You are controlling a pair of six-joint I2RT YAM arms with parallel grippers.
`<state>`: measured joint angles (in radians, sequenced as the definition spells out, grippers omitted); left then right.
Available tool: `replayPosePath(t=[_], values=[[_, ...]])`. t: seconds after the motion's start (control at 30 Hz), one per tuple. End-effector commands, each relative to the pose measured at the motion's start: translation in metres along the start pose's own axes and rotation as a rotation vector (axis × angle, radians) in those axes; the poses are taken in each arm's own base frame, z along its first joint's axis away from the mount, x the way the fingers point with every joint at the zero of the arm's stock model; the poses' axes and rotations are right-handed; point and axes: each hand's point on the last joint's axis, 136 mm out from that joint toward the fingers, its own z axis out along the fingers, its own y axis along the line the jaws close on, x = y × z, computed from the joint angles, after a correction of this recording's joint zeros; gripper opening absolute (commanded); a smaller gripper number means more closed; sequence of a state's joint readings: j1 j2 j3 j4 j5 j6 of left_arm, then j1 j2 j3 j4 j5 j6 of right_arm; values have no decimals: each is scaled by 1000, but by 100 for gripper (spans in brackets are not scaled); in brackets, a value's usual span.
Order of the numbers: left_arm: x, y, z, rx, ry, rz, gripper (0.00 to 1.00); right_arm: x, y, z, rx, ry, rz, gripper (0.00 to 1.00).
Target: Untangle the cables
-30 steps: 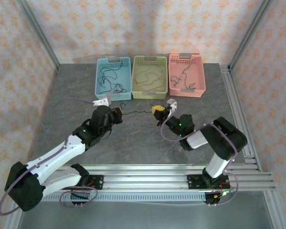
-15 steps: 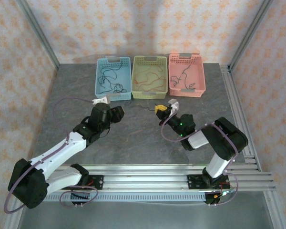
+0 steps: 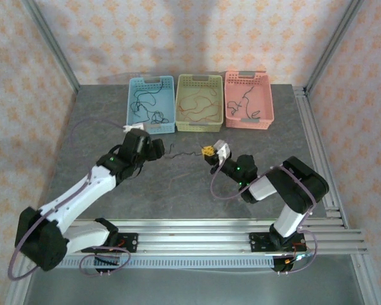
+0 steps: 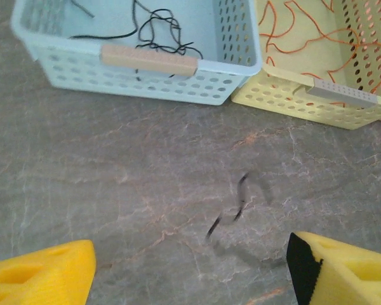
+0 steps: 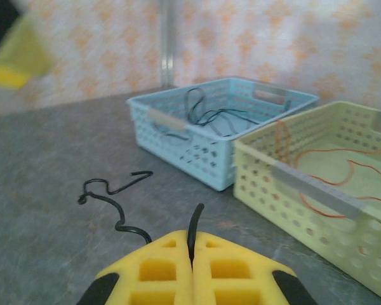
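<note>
The right pincer (image 5: 192,246) is closed. Its two yellow moulded pads, blocky with square hollows, press flat together and pinch a thin black cable (image 5: 194,229) in the seam. A short stub of the cable stands up ahead of the pads. The rest runs out to the pincer's left in loose, wiry kinks over the bench (image 3: 178,190), a flat grey slab veined like stone.

The left pincer (image 4: 190,267) stands wide apart with nothing between its yellow pads. The cable's free end is just ahead of it, nearer its right pad, a small squiggle with its shadow beside it. From above, the cable spans the gap between the two pincers, which point toward each other.

Ahead of both pincers, three perforated plastic baskets with rounded rims sit side by side.
- The blue basket (image 3: 151,129) holds a curled black cable (image 3: 146,105).
- The yellow-green basket (image 3: 198,127) holds looping orange-red cable (image 3: 200,105).
- The pink basket (image 3: 249,124) holds a dark cable (image 3: 244,101).

A strip of bare bench separates the pincers from the basket walls, and wider bare stone lies behind and outside them. Aluminium rails (image 3: 317,152) edge the bench beyond the right pincer's right side.
</note>
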<state>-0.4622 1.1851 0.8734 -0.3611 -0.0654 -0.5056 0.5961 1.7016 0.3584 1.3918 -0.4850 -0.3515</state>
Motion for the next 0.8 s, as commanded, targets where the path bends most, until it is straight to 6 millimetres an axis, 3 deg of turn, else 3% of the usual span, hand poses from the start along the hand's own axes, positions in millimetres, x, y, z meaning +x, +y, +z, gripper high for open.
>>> replayPosePath(t=[0.0,0.17,0.6,0.77], values=[[10,5,3,-43,94,124,78,10,21,-2,-90,9,-164,0],[21,-14,20,27,172,164,76,11,26,-1,-112,7,-172,0],[55,-32,75,-87,387,323,72,8,28,-1,-118,0,-169,0],[53,-37,84,-154,410,386,70,9,29,-1,-119,1,-162,0]])
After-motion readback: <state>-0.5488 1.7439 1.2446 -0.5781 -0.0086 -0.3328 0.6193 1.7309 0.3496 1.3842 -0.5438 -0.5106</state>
